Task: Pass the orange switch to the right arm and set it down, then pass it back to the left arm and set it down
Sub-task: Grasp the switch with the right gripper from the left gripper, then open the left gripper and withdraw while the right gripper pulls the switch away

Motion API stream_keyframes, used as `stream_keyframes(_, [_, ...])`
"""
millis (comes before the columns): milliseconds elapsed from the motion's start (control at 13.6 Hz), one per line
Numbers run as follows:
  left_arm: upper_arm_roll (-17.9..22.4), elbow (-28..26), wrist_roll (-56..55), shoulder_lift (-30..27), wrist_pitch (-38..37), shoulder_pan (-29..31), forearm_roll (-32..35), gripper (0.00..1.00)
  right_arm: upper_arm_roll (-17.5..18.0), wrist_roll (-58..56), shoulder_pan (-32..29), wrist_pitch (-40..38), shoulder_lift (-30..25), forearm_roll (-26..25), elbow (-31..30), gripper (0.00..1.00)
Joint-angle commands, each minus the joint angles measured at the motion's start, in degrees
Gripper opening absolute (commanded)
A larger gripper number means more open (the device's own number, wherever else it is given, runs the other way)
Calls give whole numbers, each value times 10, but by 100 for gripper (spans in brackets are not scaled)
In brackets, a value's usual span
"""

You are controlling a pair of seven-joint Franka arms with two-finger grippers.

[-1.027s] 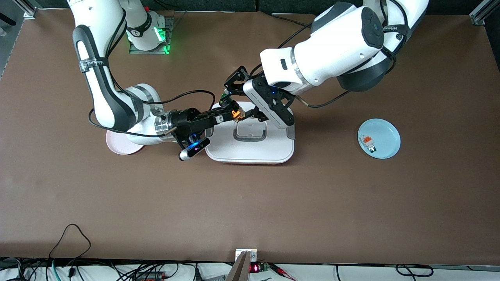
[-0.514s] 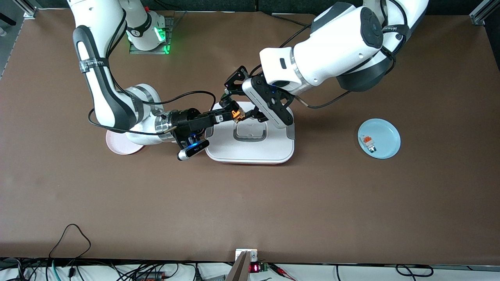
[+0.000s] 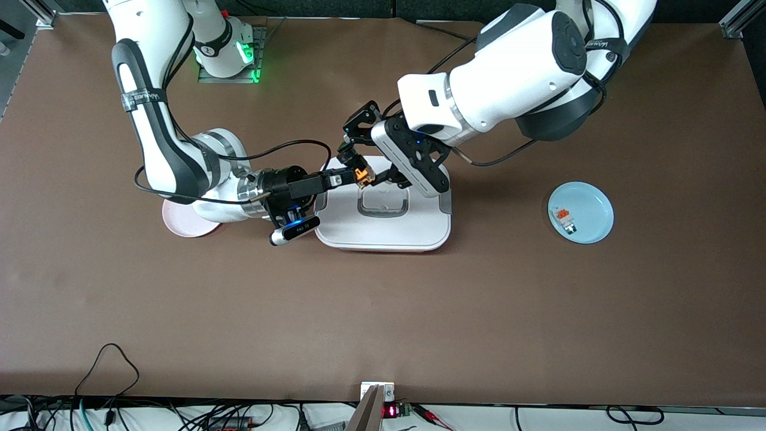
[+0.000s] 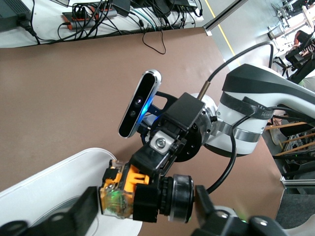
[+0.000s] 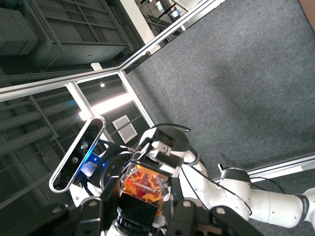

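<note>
1. The white lidded box [image 3: 383, 206] lies on the brown table [image 3: 383, 311], directly under both sets of jaws.
2. The right gripper [image 3: 353, 175] reaches in sideways over the box's edge toward the left gripper. Its fingers [image 4: 147, 169] are clamped on the orange switch [image 3: 361, 174], which is held in the air above the lid.
3. In the left wrist view, the switch's orange part [image 4: 129, 183] and its black cylindrical body [image 4: 175, 197] sit between the left gripper's two fingers.
4. The left gripper [image 3: 366, 169] hangs over the same edge of the box. Its jaws stand apart on either side of the switch, one finger [image 4: 83, 210] clear of it at the orange end.
5. A pink plate [image 3: 182, 221] lies under the right arm, well away from the jaws.
6. A blue plate [image 3: 589, 209] holding a small white block with orange tabs [image 3: 564, 218] lies toward the left arm's end, well apart from both grippers.
</note>
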Motion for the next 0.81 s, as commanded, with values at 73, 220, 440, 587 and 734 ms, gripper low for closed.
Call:
stream_keyframes(73, [2, 4, -10, -2, -5, 1, -1, 100, -4, -18, 5, -1, 0, 13, 1, 21])
stream_keyframes(220, [2, 4, -11, -2, -4, 2, -1, 100, -5, -19, 2, 2, -3, 8, 2, 21])
stream_keyframes(440, [2, 4, -13, -6, -9, 3, -2, 100, -7, -19, -25, 2, -10, -56, 9, 19])
stream_keyframes(587, [2, 3, -14, -8, -14, 9, -2, 100, -7, -15, -54, 2, -18, -123, 19, 19])
stream_keyframes(734, [2, 3, -15, -21, -68, 22, -2, 100, -7, -14, -78, -1, -28, -169, 19, 19])
